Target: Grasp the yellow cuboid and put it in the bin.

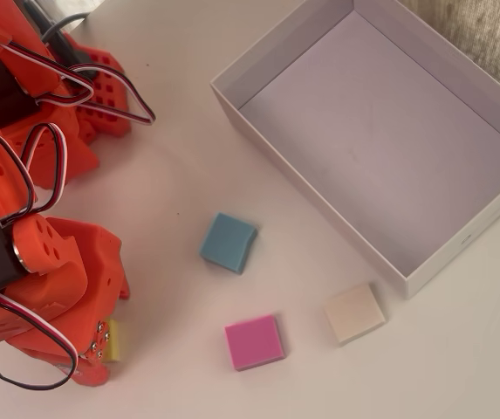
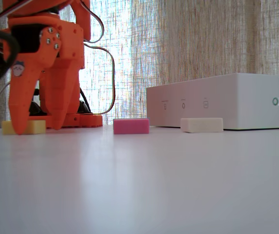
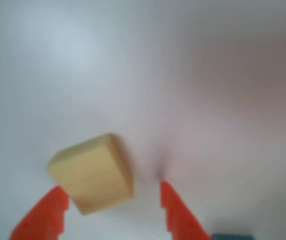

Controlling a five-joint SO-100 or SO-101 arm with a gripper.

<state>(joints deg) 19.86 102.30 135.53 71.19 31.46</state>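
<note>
The yellow cuboid (image 1: 113,340) lies flat on the table at the bottom left of the overhead view, mostly hidden under my orange arm. In the wrist view the cuboid (image 3: 93,172) sits between my two orange fingers, closer to the left one. My gripper (image 3: 111,186) is open and lowered over it. From the fixed view the gripper (image 2: 38,129) has its tips at table level around the cuboid (image 2: 32,127). The bin (image 1: 459,240), a white box with a greyish-lilac floor, stands at the upper right and holds nothing.
A blue block (image 1: 229,242), a pink block (image 1: 254,341) and a cream block (image 1: 354,312) lie on the white table between the arm and the bin. The arm's base and cables (image 1: 75,78) fill the upper left.
</note>
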